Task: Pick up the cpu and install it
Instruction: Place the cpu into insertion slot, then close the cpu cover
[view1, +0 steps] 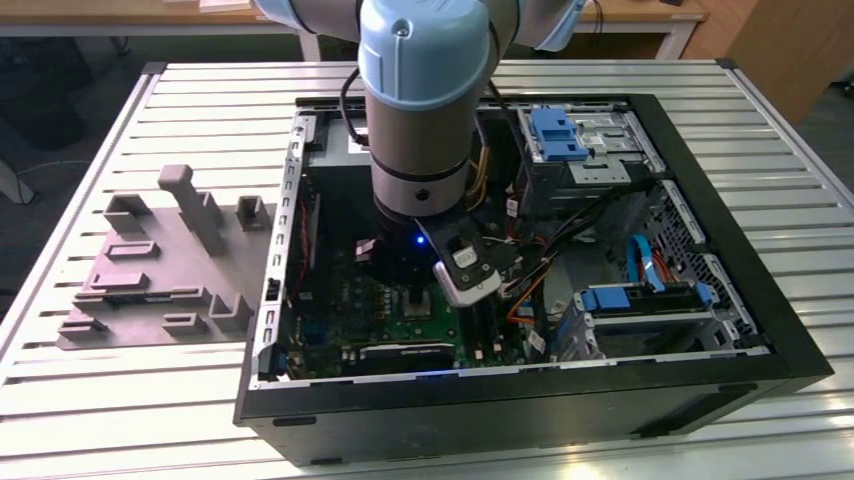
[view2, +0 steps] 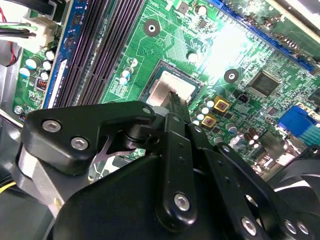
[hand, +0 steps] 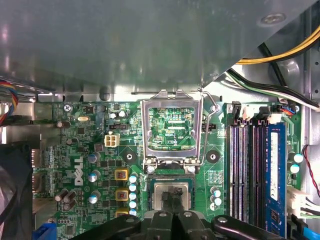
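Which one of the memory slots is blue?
The outermost slot, next to the white connector and farthest from the cpu; the other slots are black.

An open black computer case lies on the slatted surface. In the exterior view, a grey fixture plate sits at the case's nine o'clock. Inside, a green motherboard lies toward seven o'clock, a blue drive latch at one o'clock.

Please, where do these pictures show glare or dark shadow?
Second wrist view: white glare washes out the motherboard beyond the cpu. First wrist view: the motherboard is evenly lit; the metal wall shows dull reflections. Exterior view: the case interior lies dark under the arm.
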